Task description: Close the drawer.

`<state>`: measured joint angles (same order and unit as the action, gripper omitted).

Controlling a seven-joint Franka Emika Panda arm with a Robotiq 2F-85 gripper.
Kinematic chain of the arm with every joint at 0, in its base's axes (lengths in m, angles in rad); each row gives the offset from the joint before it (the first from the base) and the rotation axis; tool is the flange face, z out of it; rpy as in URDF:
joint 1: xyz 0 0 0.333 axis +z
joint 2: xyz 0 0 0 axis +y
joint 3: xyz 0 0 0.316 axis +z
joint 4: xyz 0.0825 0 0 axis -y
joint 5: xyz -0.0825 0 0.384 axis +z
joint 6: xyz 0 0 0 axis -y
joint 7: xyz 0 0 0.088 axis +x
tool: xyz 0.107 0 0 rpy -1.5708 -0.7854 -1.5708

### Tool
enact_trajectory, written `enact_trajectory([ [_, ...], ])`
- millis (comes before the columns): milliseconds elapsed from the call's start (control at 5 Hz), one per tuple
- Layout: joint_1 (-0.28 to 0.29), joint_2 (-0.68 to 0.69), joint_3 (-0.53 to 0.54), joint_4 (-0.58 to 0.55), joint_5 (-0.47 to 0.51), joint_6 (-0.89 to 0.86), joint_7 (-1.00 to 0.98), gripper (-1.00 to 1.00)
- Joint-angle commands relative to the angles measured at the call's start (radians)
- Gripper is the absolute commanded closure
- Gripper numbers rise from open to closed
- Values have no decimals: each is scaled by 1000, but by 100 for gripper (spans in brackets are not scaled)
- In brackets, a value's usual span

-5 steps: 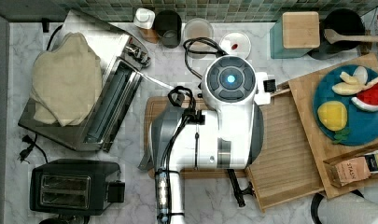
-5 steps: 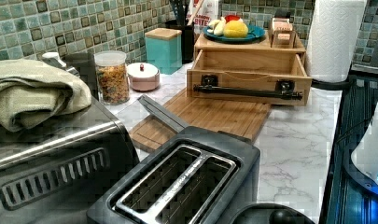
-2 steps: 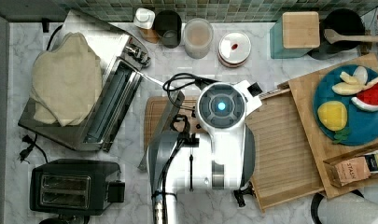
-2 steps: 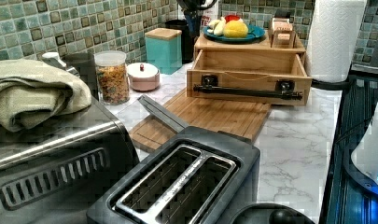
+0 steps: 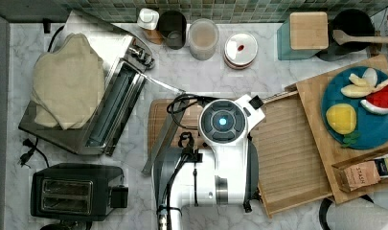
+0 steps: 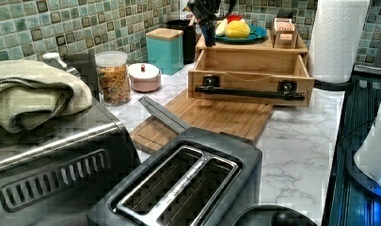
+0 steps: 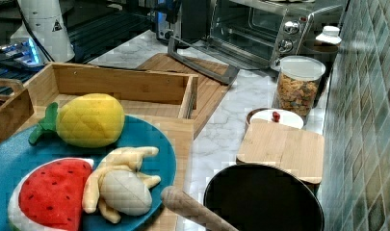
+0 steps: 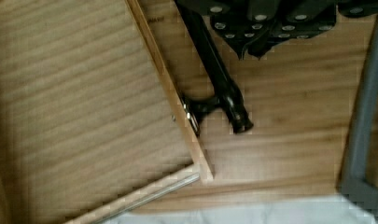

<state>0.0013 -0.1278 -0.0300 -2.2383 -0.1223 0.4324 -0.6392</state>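
The drawer point(image 5: 290, 153) is a pale bamboo tray with a slatted floor, pulled out from under the wooden stand point(image 5: 321, 96) towards the top view's left. Its black bar handle point(image 6: 249, 92) runs along the front point(image 8: 196, 135). My gripper point(image 6: 209, 37) hangs shut just above the end of the drawer front at the left view's left. In the wrist view my gripper point(image 8: 252, 51) is beside the handle point(image 8: 219, 79), with nothing held. My arm's wrist point(image 5: 222, 122) covers the gripper in the top view.
A browner cutting board point(image 6: 216, 115) lies in front of the drawer, with the toaster oven's open door point(image 6: 164, 113) over its edge. A black toaster point(image 5: 76, 191), jars point(image 5: 203, 36), a teal canister point(image 5: 304, 33) and a paper towel roll point(image 6: 338, 37) stand around. A blue plate point(image 5: 357, 115) of toy fruit tops the stand.
My arm has moved towards the top view's bottom, along the drawer front. In the left view the gripper has come down over the drawer. The drawer has not moved.
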Motion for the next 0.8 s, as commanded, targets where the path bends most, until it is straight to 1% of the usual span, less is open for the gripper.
enact_trajectory([
  [200, 44, -32, 16, -118, 70, 106, -201, 100],
  [400, 54, -3, 31, -126, 84, 111, -214, 100],
  [600, 62, 32, 14, -156, 88, 182, -266, 100],
  [800, 48, 71, 12, -181, 87, 236, -290, 100],
])
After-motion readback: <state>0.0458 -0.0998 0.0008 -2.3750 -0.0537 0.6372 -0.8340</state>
